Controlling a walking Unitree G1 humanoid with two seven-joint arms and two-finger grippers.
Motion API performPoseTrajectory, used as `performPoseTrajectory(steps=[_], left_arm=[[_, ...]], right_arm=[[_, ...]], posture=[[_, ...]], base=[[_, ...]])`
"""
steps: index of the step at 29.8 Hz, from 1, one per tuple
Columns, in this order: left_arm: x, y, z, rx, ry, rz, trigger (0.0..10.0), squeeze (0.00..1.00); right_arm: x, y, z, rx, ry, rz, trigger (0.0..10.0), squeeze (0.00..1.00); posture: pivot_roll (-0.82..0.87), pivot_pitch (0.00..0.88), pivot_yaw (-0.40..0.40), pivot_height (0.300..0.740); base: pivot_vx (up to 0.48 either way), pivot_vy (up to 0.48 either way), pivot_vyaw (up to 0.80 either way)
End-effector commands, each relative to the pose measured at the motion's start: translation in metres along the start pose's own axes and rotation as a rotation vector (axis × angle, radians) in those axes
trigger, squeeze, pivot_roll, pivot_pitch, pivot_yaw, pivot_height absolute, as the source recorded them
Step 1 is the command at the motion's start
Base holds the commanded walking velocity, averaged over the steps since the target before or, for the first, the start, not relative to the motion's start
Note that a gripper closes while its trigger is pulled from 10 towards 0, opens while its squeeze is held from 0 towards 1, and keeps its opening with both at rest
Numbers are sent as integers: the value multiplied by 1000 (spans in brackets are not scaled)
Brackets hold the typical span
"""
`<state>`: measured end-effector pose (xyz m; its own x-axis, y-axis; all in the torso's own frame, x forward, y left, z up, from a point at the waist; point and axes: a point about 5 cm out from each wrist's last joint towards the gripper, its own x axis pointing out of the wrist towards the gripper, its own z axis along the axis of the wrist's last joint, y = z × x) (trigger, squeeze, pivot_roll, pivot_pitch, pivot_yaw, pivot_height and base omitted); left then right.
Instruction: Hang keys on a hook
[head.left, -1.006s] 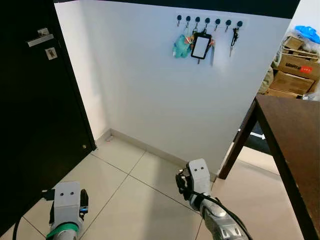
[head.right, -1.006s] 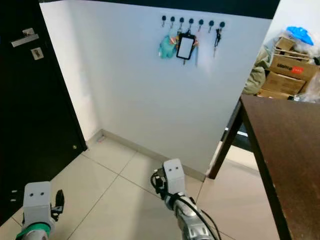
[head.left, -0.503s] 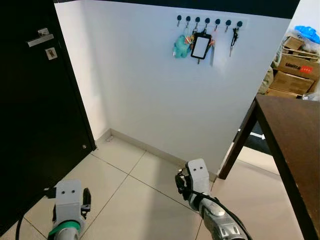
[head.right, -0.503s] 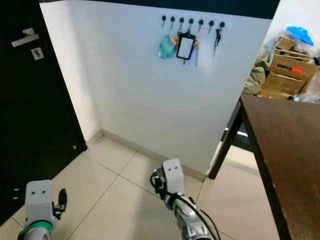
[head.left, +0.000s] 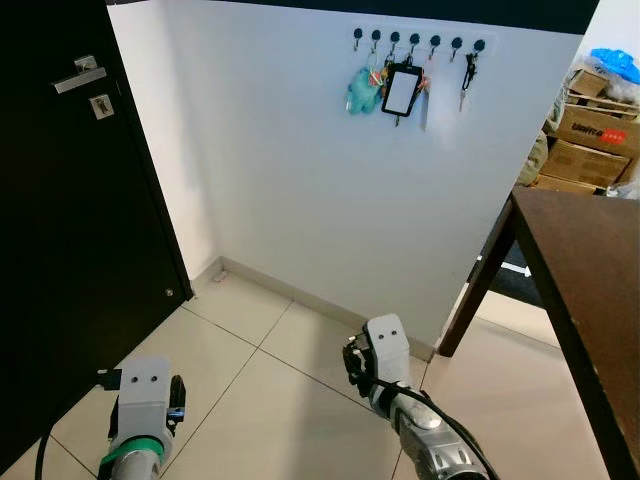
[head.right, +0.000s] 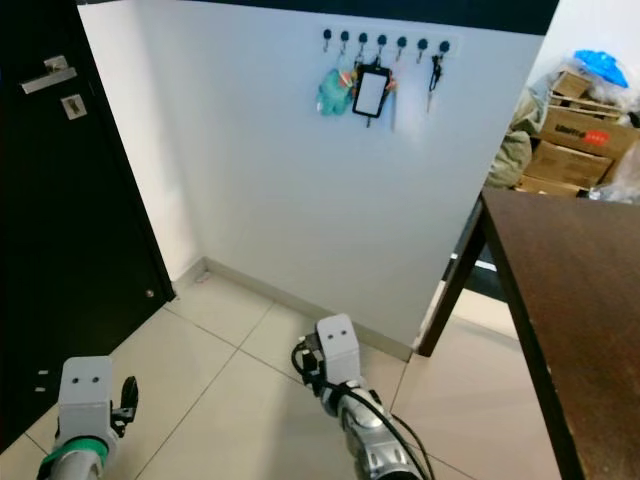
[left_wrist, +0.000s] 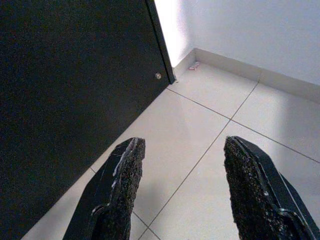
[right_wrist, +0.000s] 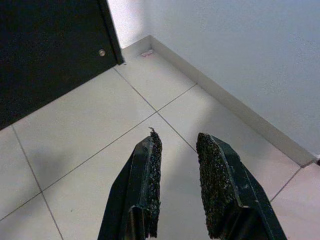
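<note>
Hook rail (head.left: 418, 42): one, on the white wall (head.left: 300, 190), high above and well ahead of both grippers, its long axis level along the wall. Hooks: seven, dark knobs in a row. Hung items: one teal fob (head.left: 361, 92), one black-framed card (head.left: 402, 92) with a small bunch behind it, one pale strip (head.left: 427, 103), one set of keys (head.left: 467, 72) on the seventh hook, toward the rail's right end; first and sixth hooks look bare. Right gripper (right_wrist: 177, 150): high over the floor tiles (head.left: 250, 400), fingers close together with a narrow gap, nothing between them; the nearer of the two to the rail, which lies up and slightly right of it. Left gripper (left_wrist: 182, 170): at about table-top height beside the black door (head.left: 70, 250), fingers spread wide, empty; farther from the rail, which lies up and well to its right. Keys in hand: none; the only keys seen already hang. Judgement: the task looks done or nearly so. Also: one brown table (head.left: 590, 290) to the right gripper's right; cardboard boxes (head.left: 590, 135) beyond it, three or so.
</note>
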<state>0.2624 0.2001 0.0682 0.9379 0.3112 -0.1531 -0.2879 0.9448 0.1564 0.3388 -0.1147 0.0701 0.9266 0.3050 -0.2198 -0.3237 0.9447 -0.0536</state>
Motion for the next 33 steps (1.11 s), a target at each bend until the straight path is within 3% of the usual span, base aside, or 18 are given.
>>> performPoseTrajectory(steps=[1,15,19,29,33], left_arm=[[-1,5,-6,11,28,3,10000,0],[-4,6,-6,-30,18,4,10000,0],[-6,5,-7,4,17,15,10000,0],[-9,3,-9,-21,23,3,10000,0],[-11,3,-10,7,25,2,10000,0]], right_arm=[[-1,2,-4,9,18,3,10000,0],[-1,6,-5,-21,9,4,10000,0],[-4,1,-6,-26,6,-12,10000,0],[-7,-1,-9,-22,7,-21,10000,0],[-9,-1,-11,-21,6,-26,10000,0]], posture=[[-103,117,96,740],[-111,115,84,740],[-117,113,81,740],[-119,111,85,740],[-121,116,91,740]], base=[[0,0,0],[0,0,0],[0,0,0],[0,0,0],[0,0,0]])
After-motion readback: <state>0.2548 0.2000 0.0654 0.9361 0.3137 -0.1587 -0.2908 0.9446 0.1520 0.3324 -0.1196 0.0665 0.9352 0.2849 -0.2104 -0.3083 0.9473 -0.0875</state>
